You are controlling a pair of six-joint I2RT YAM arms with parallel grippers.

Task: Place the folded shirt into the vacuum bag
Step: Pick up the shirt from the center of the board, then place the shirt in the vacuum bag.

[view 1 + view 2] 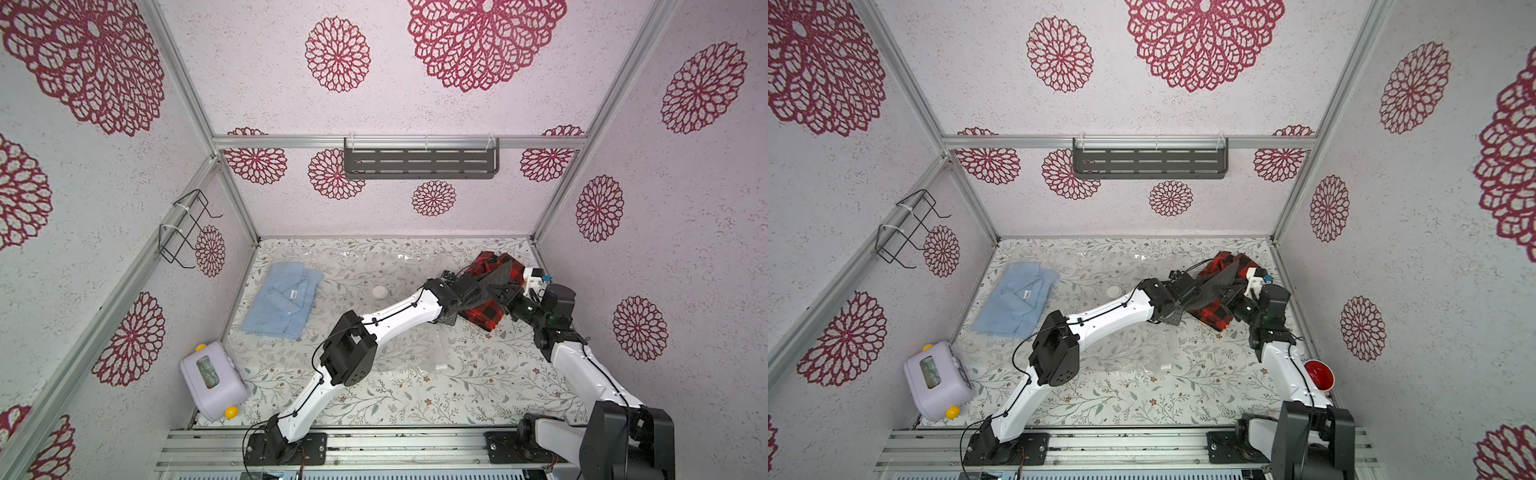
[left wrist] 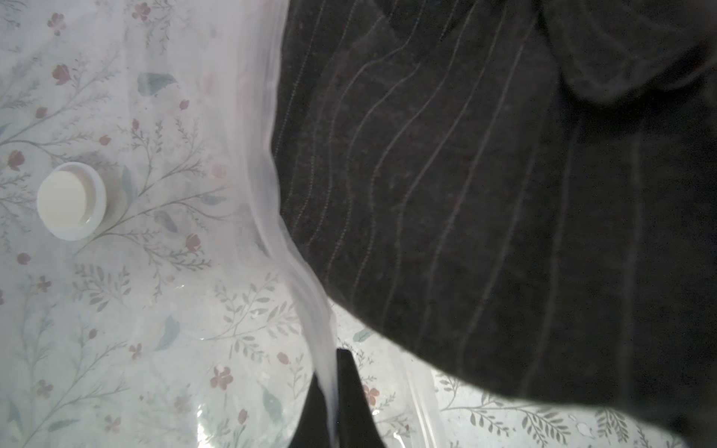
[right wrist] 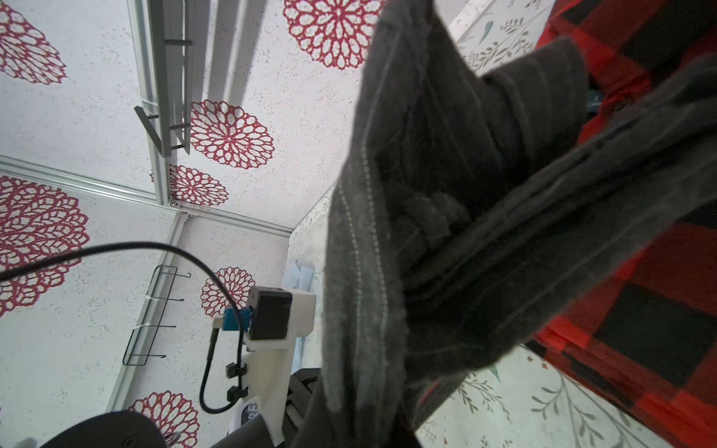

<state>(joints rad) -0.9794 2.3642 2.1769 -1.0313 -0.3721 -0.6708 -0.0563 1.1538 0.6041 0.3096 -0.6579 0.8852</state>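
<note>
Vacuum bag (image 1: 399,266) lies spread over the floral table (image 1: 478,399) in both top views, white valve (image 1: 380,291) near the middle. A blue shirt (image 1: 284,299) sits at its left end; inside or on top, I cannot tell. My two arms meet at the back right corner, hard by the right wall. The grey pinstriped shirt (image 1: 492,280) hangs there, lifted above a red plaid shirt (image 1: 486,318). My right gripper (image 1: 500,291) is closed on the grey cloth. The front of the table is free. A purple box (image 1: 212,380) stands front left. A red bowl (image 1: 1318,374) shows in a top view only, behind my right arm (image 1: 1287,374).

Left wrist: my left gripper (image 2: 329,372) is pinched together on the bag's clear film, which rises in a pleat. The valve is off to one side, the grey shirt close beside the film.

Right wrist: grey cloth crosses the middle and right of the view and hides my fingers. The plaid shirt is behind it, the left wrist camera (image 3: 271,318) near.
</note>
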